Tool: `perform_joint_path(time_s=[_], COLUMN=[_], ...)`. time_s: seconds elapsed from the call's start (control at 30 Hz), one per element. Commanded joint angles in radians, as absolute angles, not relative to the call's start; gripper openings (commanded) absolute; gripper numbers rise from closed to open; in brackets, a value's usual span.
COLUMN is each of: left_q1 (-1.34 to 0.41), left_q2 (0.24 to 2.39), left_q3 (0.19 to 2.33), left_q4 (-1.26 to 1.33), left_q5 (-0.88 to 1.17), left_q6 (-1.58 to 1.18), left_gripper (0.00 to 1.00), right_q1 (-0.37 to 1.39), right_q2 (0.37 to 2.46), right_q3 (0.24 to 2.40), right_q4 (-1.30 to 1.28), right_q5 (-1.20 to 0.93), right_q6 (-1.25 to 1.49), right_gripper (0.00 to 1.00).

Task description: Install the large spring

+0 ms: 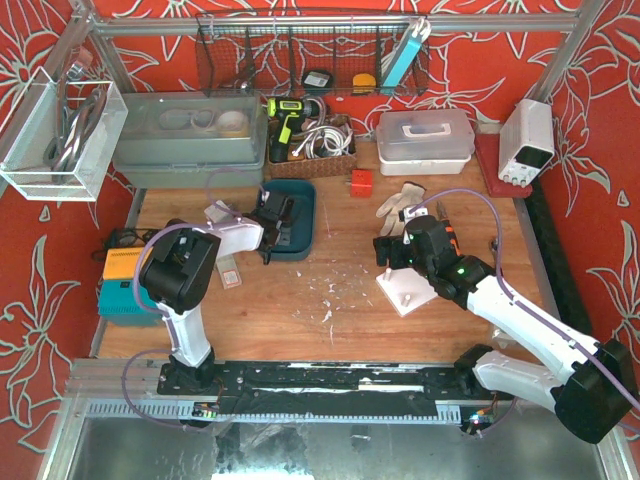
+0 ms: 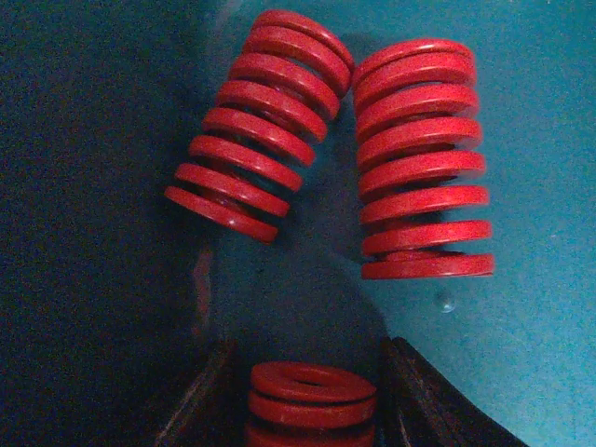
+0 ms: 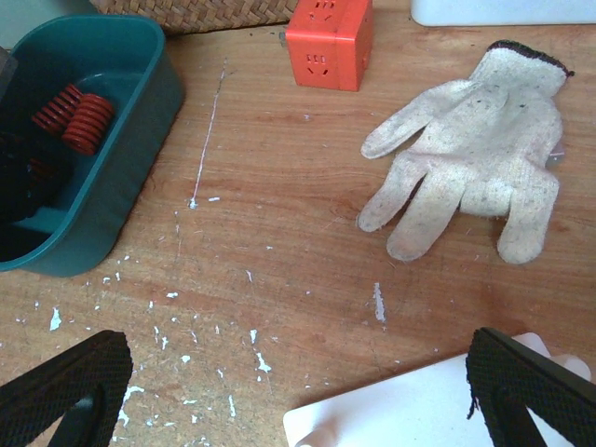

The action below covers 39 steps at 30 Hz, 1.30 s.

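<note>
My left gripper (image 1: 275,215) reaches into the teal bin (image 1: 305,200). In the left wrist view its dark fingers (image 2: 410,391) stand on either side of a large red spring (image 2: 312,396), seen end-on, but are not shut on it. Two more red springs (image 2: 251,121) (image 2: 419,158) lie on their sides on the bin floor beyond. My right gripper (image 1: 385,255) is open and empty, hovering by the far edge of a white base plate (image 1: 408,290) with a small peg (image 1: 407,297). In the right wrist view (image 3: 298,391) the plate (image 3: 419,410) lies between the wide-open pads.
A white work glove (image 3: 475,158) and an orange cube (image 3: 328,42) lie beyond the plate. The bin (image 3: 121,158) with springs (image 3: 74,116) is to the left. A wicker basket (image 1: 315,150), grey tub (image 1: 190,140), white box (image 1: 425,135) and power supply (image 1: 527,140) line the back.
</note>
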State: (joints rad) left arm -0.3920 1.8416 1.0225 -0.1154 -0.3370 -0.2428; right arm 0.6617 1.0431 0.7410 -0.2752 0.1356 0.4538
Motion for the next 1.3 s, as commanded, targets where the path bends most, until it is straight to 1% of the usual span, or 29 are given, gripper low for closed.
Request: perform_joint_path(time_s=[0.0, 0.07, 0.13, 0.27, 0.43, 0.53, 0.73, 0.93, 1.03, 1.17, 1.27], left_q1=[-0.391, -0.391, -0.391, -0.391, -0.391, -0.391, -0.398, -0.449, -0.475, -0.516, -0.555], left_q2=[1.882, 1.886, 1.884, 1.852, 1.755, 1.687, 1.565, 1.410, 1.313, 1.165, 1.079], left_q3=[1.029, 1.031, 1.028, 1.021, 0.998, 0.967, 0.894, 0.758, 0.652, 0.472, 0.358], left_q4=[-0.177, -0.180, -0.182, -0.181, -0.157, -0.112, 0.004, 0.186, 0.332, 0.552, 0.687], left_q5=[-0.305, -0.301, -0.302, -0.294, -0.267, -0.236, -0.133, -0.025, 0.045, 0.081, 0.084], left_q6=[-0.241, -0.236, -0.235, -0.228, -0.213, -0.202, -0.171, -0.163, -0.162, -0.102, -0.046], left_gripper=[0.45, 0.41, 0.36, 0.28, 0.24, 0.20, 0.15, 0.12, 0.11, 0.10, 0.10], right_q1=[0.666, 0.666, 0.666, 0.666, 0.666, 0.666, 0.666, 0.667, 0.666, 0.666, 0.665], right_q2=[1.037, 1.036, 1.037, 1.033, 1.032, 1.030, 1.028, 1.013, 1.008, 1.019, 1.041], right_q3=[0.728, 0.728, 0.727, 0.728, 0.728, 0.730, 0.739, 0.766, 0.773, 0.779, 0.793], right_q4=[-0.266, -0.264, -0.265, -0.267, -0.266, -0.268, -0.283, -0.328, -0.343, -0.337, -0.318], right_q5=[0.161, 0.162, 0.160, 0.161, 0.160, 0.159, 0.167, 0.187, 0.182, 0.079, -0.059], right_q6=[0.440, 0.440, 0.440, 0.440, 0.439, 0.438, 0.445, 0.468, 0.481, 0.479, 0.486], right_gripper=[0.98, 0.98, 0.98, 0.98, 0.98, 0.99, 0.99, 0.99, 0.99, 0.99, 0.98])
